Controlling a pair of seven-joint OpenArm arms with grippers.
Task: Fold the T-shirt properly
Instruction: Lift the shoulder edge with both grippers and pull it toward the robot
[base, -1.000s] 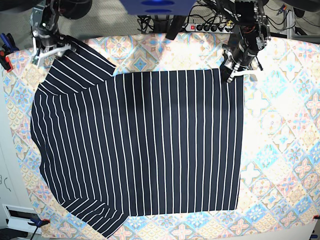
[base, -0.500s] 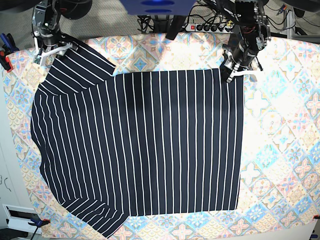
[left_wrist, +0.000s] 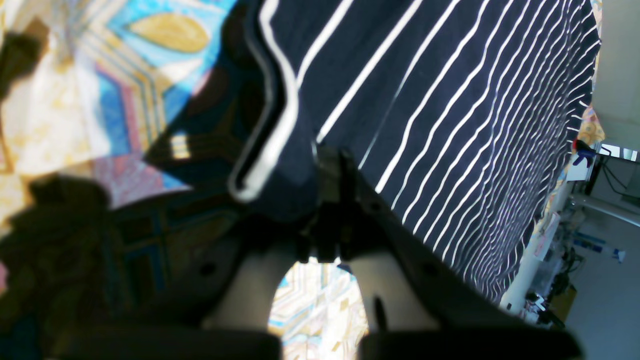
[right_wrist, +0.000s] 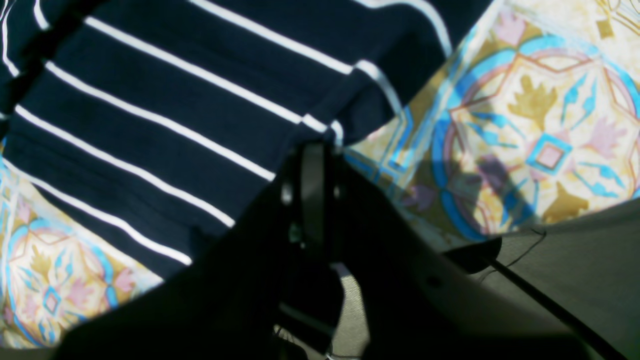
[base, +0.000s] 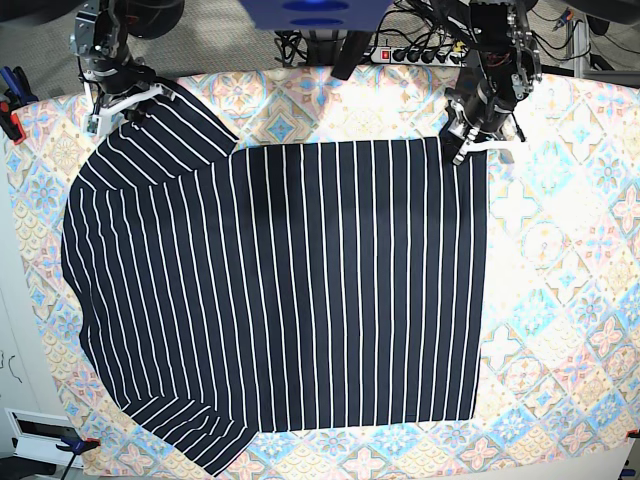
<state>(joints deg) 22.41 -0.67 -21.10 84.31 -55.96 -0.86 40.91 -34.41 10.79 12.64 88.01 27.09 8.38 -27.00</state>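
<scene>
The T-shirt (base: 300, 290), dark with thin white stripes, lies spread flat on the patterned tablecloth (base: 560, 250). One sleeve points to the far left corner and another to the near left. At the shirt's far right corner my left gripper (base: 468, 140) is shut on the cloth. The left wrist view shows that gripper (left_wrist: 336, 190) pinching a folded bit of hem of the T-shirt (left_wrist: 450, 100). My right gripper (base: 120, 98) is at the far left sleeve. Seen from the right wrist, the right gripper (right_wrist: 315, 155) is closed on the sleeve's edge (right_wrist: 175, 100).
A power strip (base: 415, 55) and cables lie beyond the table's far edge. Clamps (base: 12, 100) hold the tablecloth at the left edge, and another clamp (base: 75, 443) sits at the near left corner. Bare tablecloth runs along the right side.
My right gripper has shifted slightly right along the far left sleeve and gone from open to shut on its edge. The left gripper has stayed where it was.
</scene>
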